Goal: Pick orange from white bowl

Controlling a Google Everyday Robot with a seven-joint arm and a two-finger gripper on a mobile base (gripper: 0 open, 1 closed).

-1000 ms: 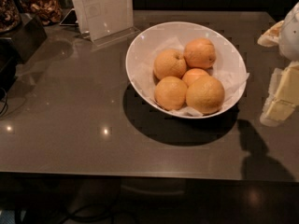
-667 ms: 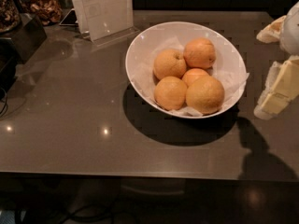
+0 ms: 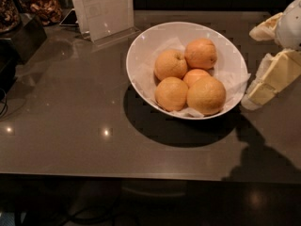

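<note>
The white bowl (image 3: 141, 46) sits on the grey table, lined with white paper, holding several oranges. The largest orange (image 3: 206, 95) lies at the bowl's front right, touching the smaller oranges beside it (image 3: 171, 93) and behind it (image 3: 195, 74). Two more oranges (image 3: 171, 64) (image 3: 201, 53) lie at the back. My gripper (image 3: 251, 66) is at the right edge of the view, just outside the bowl's right rim. Its cream fingers (image 3: 273, 76) stand apart and hold nothing.
A clear sign holder (image 3: 106, 11) stands behind the bowl to the left. Dark containers with dried items (image 3: 42, 6) and a black box (image 3: 19, 36) are at the far left. The table's front edge (image 3: 141, 175) runs along the bottom.
My gripper has moved a little to the left, closer to the bowl's right rim. The bowl and oranges have not moved.
</note>
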